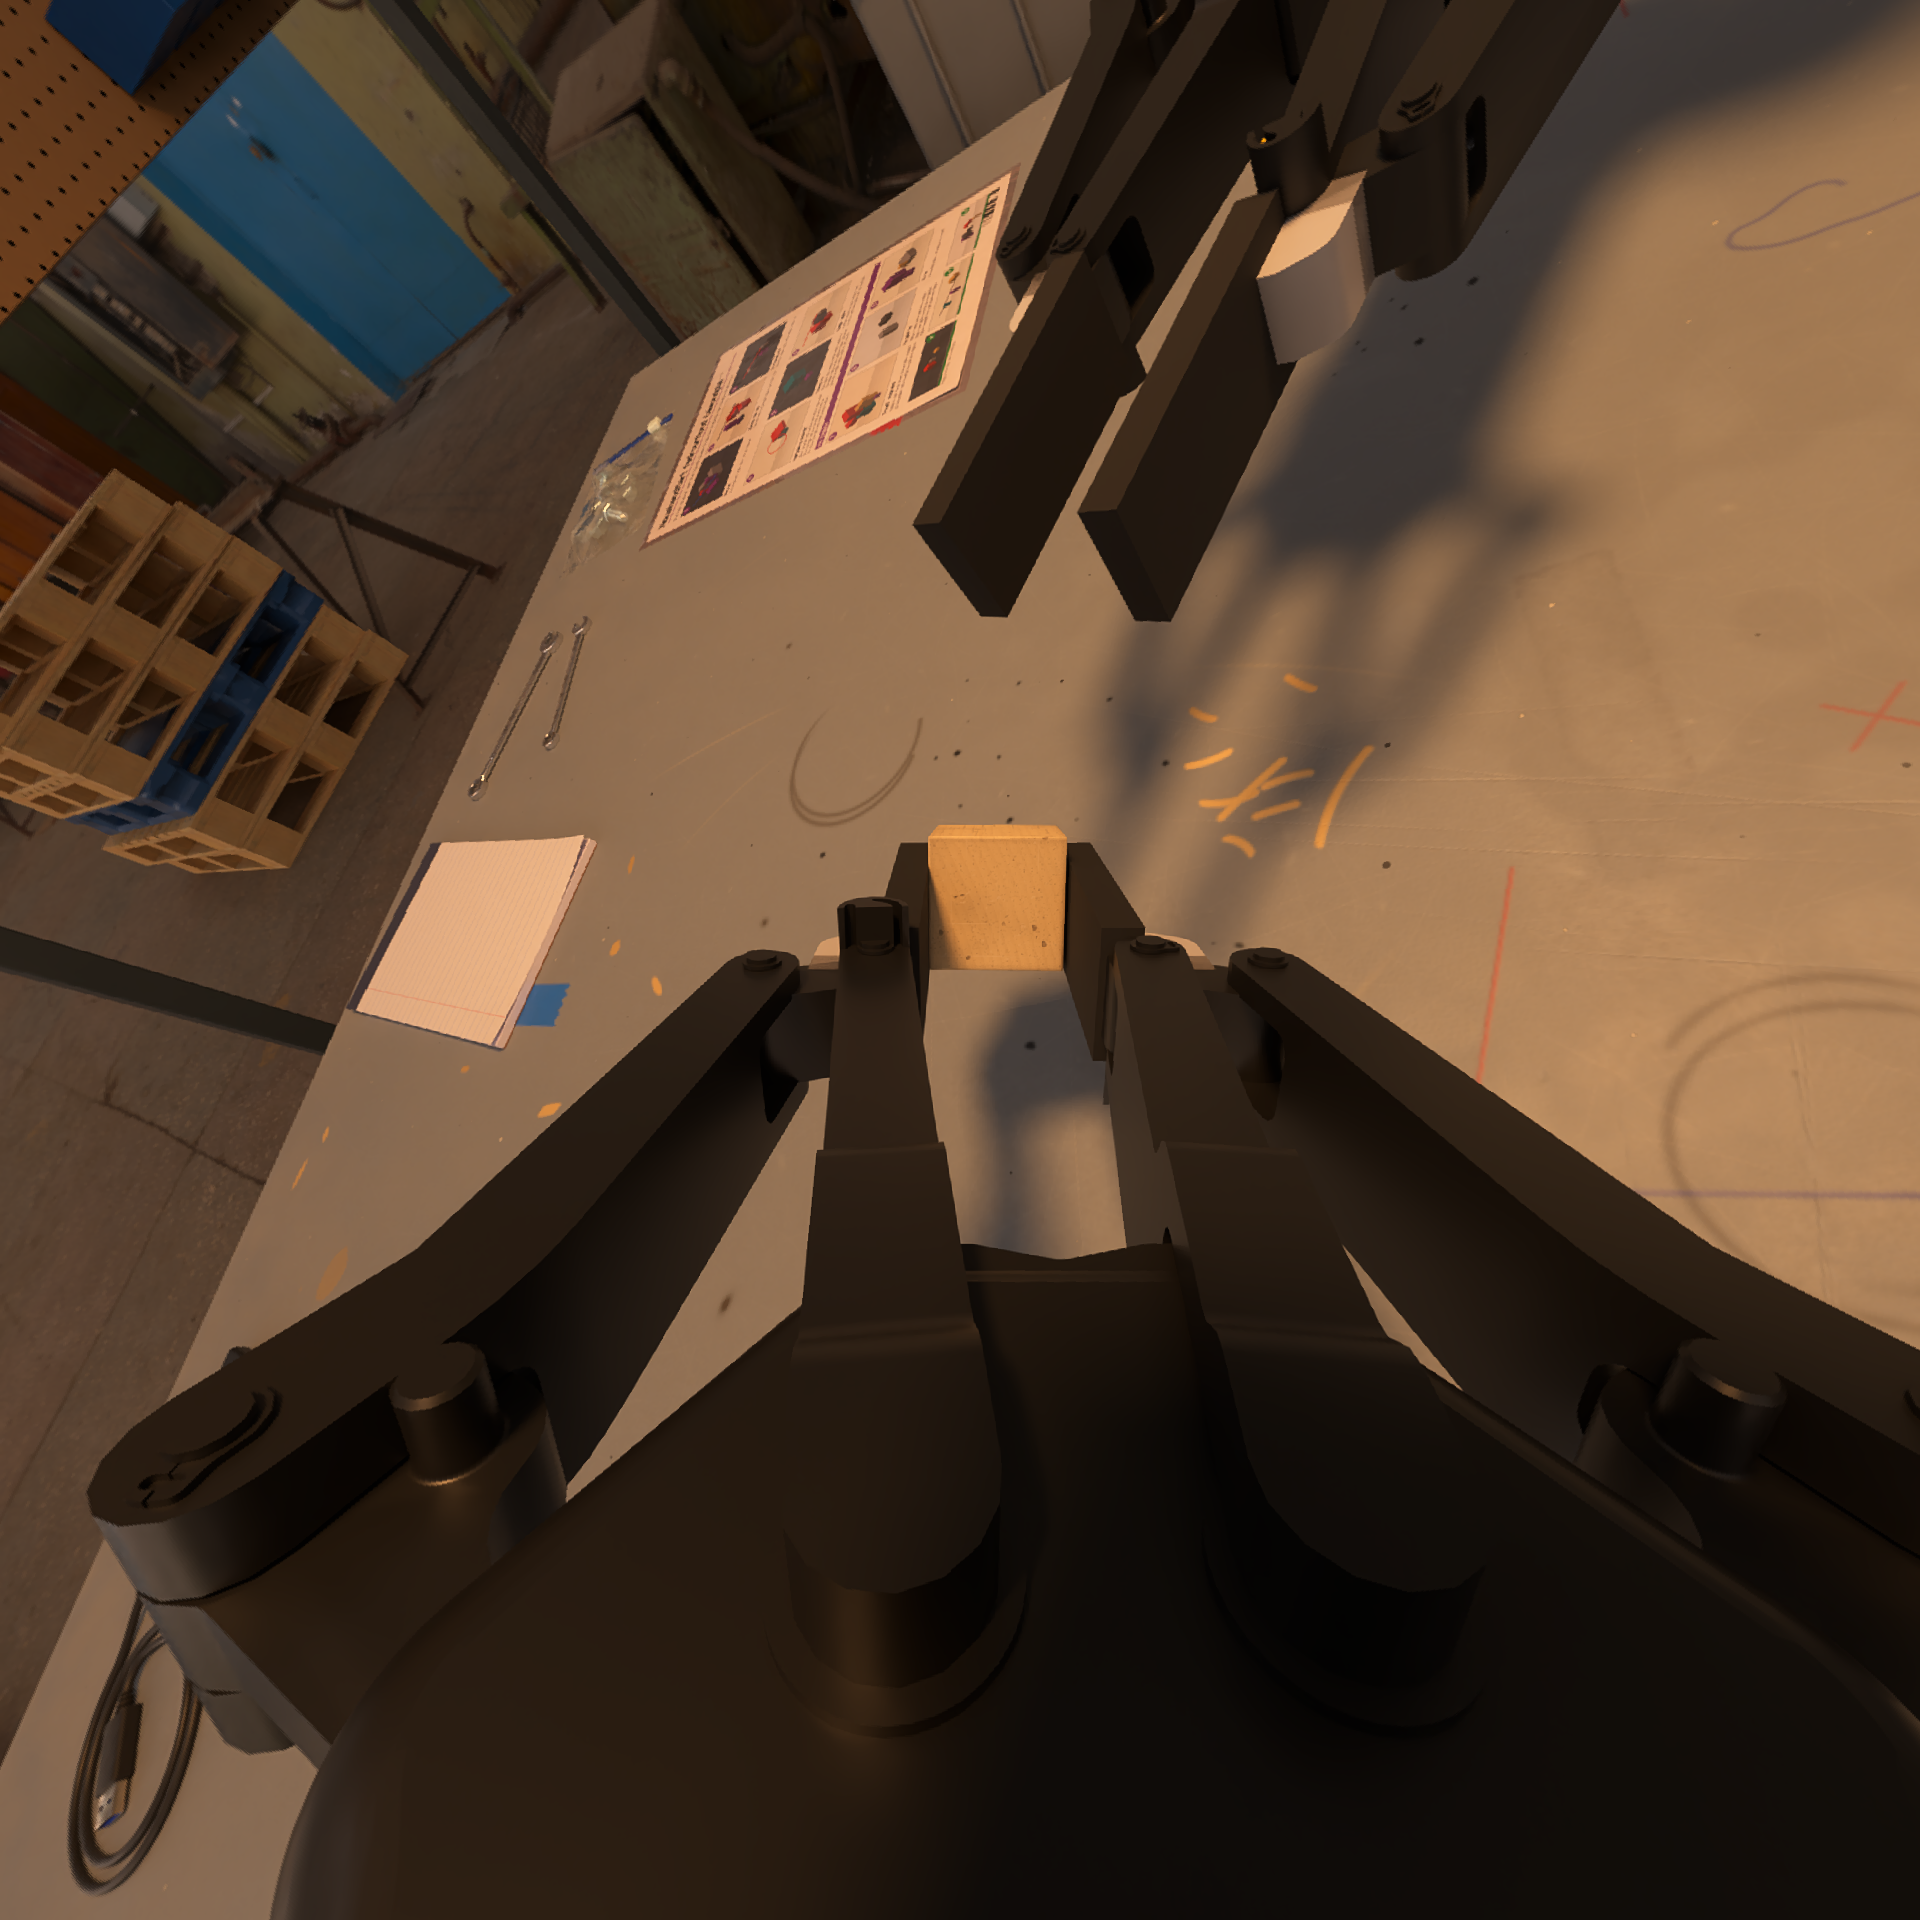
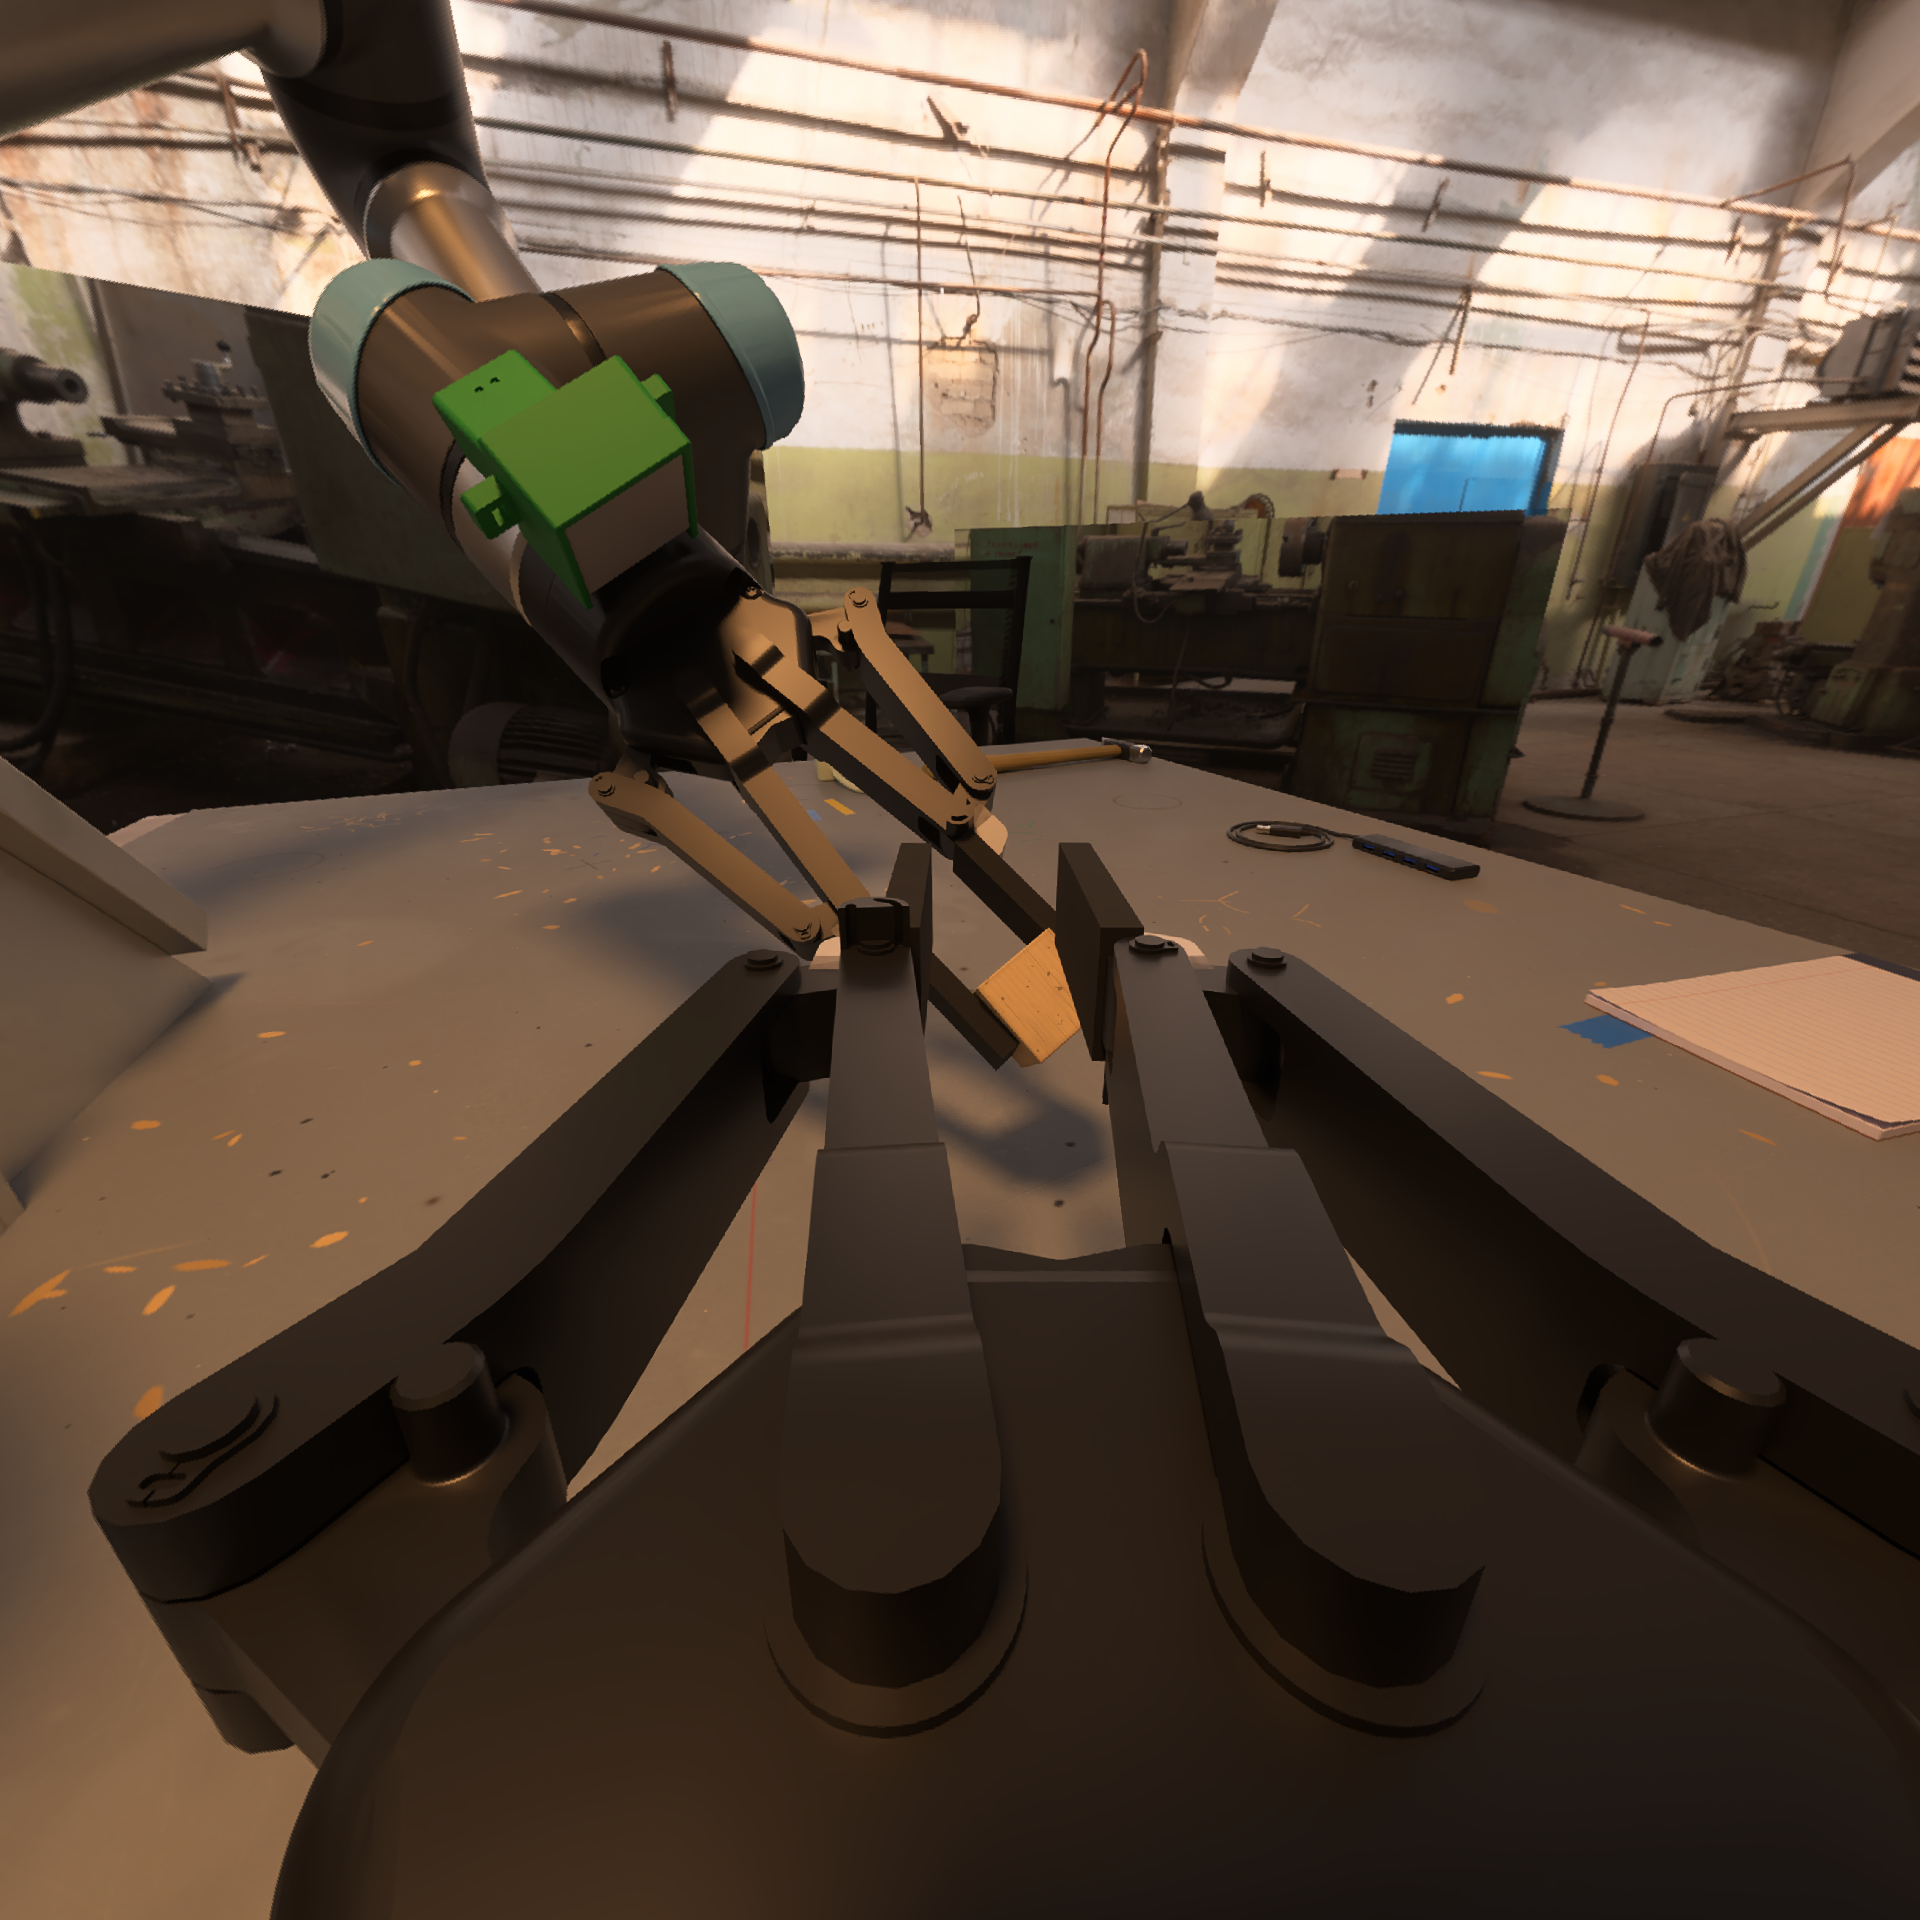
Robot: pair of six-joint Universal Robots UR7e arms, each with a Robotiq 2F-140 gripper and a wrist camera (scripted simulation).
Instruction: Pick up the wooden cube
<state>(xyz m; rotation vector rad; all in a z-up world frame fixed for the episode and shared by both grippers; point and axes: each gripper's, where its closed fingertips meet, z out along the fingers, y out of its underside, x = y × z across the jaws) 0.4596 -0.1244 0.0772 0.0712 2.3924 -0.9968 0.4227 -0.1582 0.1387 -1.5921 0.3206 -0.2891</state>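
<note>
The wooden cube (image 1: 997, 904) is a light tan block clamped between the two fingers of my left gripper (image 1: 997, 862). It hangs a little above the grey table (image 1: 1455, 644), with its shadow below it. In the right wrist view the cube (image 2: 1029, 1003) shows tilted in the left gripper (image 2: 1023, 997), straight ahead. My right gripper (image 2: 997, 873) is empty, its jaws about a cube's width apart. It also shows in the left wrist view (image 1: 1070, 592), hovering beyond the cube.
A notepad (image 1: 478, 935) lies left of the cube near the table edge, with two wrenches (image 1: 520, 707), a small plastic bag (image 1: 618, 488) and a printed sheet (image 1: 831, 364) beyond. A coiled cable (image 2: 1278, 834), a hub (image 2: 1413, 854) and a hammer (image 2: 1070, 750) lie at the far side.
</note>
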